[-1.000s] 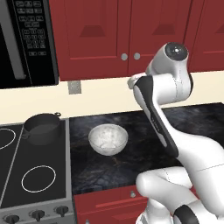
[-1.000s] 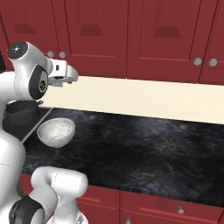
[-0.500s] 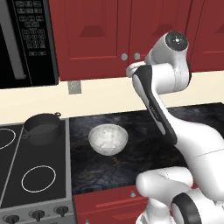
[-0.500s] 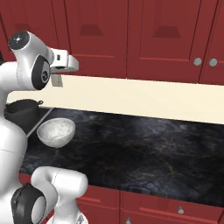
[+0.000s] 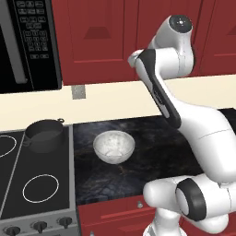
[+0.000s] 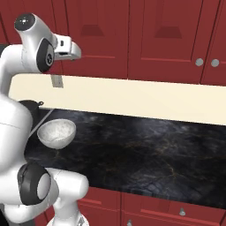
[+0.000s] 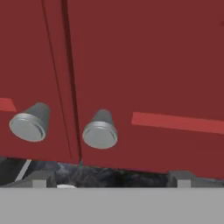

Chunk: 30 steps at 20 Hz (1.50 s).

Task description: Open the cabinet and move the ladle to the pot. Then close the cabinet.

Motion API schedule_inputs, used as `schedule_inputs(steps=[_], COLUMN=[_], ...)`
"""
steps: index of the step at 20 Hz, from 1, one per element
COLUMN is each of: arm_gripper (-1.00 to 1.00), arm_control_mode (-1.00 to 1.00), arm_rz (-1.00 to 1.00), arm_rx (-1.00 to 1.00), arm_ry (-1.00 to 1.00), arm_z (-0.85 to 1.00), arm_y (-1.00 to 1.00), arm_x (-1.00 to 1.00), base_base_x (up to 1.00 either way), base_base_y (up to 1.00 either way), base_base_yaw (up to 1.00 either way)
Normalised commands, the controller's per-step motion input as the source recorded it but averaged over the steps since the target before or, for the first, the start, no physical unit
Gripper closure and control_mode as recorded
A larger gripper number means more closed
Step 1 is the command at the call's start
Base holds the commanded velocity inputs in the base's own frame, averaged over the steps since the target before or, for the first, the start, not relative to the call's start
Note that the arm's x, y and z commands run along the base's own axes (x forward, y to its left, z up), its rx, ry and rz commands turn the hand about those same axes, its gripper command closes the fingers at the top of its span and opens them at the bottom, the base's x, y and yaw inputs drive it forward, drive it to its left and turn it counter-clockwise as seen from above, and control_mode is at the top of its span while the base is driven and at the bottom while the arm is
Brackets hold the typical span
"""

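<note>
Up at the cabinet (image 5: 106,37) doors, the arm has risen over the last second, carrying the gripper (image 7: 111,177) slightly closer to the two silver knobs, so door-opening is about to begin. Fingers stand wide apart, holding nothing. Hand view shows what the base views hide: the right knob (image 7: 100,131) sits at about 12 o'clock above the fingertips, the left knob (image 7: 29,124) at 10. Left base view shows the pot (image 5: 44,134) on the stove, at 9 o'clock from the speckled bowl (image 5: 114,146). I judge the ladle lies behind the closed doors
</note>
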Motion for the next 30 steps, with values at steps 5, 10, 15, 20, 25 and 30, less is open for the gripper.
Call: schedule_inputs(steps=[5, 10, 15, 20, 25, 30], arm_gripper=[-1.00, -1.00, -1.00, -1.00, 1.00, 1.00], arm_control_mode=[-1.00, -1.00, -1.00, -1.00, -1.00, -1.00], arm_rz=[0.00, 0.00, -0.04, -0.05, -0.06, -0.08], arm_rx=[0.00, 0.00, 0.00, 0.00, 0.00, -0.01], arm_ry=[0.00, 0.00, 0.00, 0.01, 0.04, 0.02], arm_z=[0.03, 0.00, 0.00, 0.00, -0.12, -0.36], arm_y=[0.18, 0.16, 0.02, -0.01, 0.00, 0.00], arm_x=[0.39, 0.37, 0.52, 0.75, 0.69, 0.30], base_base_x=[0.00, 0.00, 0.00, 0.00, 0.00, 0.00], base_base_y=[0.00, 0.00, 0.00, 0.00, 0.00, 0.00], base_base_yaw=[0.00, 0.00, 0.00, 0.00, 0.00, 0.00])
